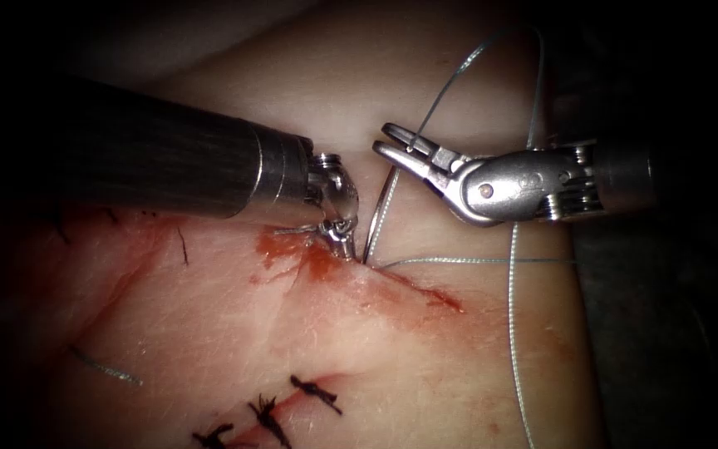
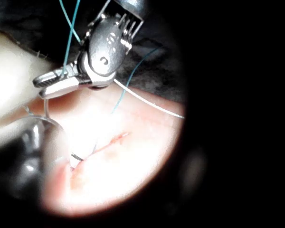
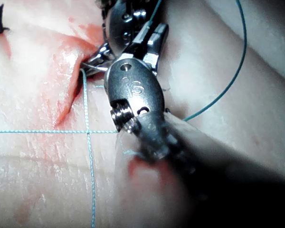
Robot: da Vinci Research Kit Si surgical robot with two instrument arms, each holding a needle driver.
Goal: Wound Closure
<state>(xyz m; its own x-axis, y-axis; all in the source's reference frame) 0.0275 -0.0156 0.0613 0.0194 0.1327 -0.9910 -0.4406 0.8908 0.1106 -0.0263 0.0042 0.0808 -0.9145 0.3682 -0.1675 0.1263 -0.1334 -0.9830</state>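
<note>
The curved needle point(image 1: 378, 212) stands upright at the upper end of the cut point(image 1: 413, 289), its point sunk in the tissue beside the left tool. My right tool point(image 1: 386, 143) comes in from the right and is open beside the needle's upper end near the tail; this also shows in the left wrist view, right tool point(image 2: 42, 85), needle point(image 2: 50, 116). My left tool point(image 1: 342, 243) rests tip-down on the cut's left edge, touching the tissue just left of the needle's entry. Thread point(image 1: 511, 333) runs from the right jaws upward, loops round, and crosses the tissue on the right side.
Red fluid point(image 1: 292, 254) stains the tissue around the cut's upper end. Several dark knotted stitches point(image 1: 313, 391) sit lower on the wound. A short loose piece of thread point(image 1: 105, 366) lies at the lower left. The tissue's edge drops off to the right point(image 1: 592, 333).
</note>
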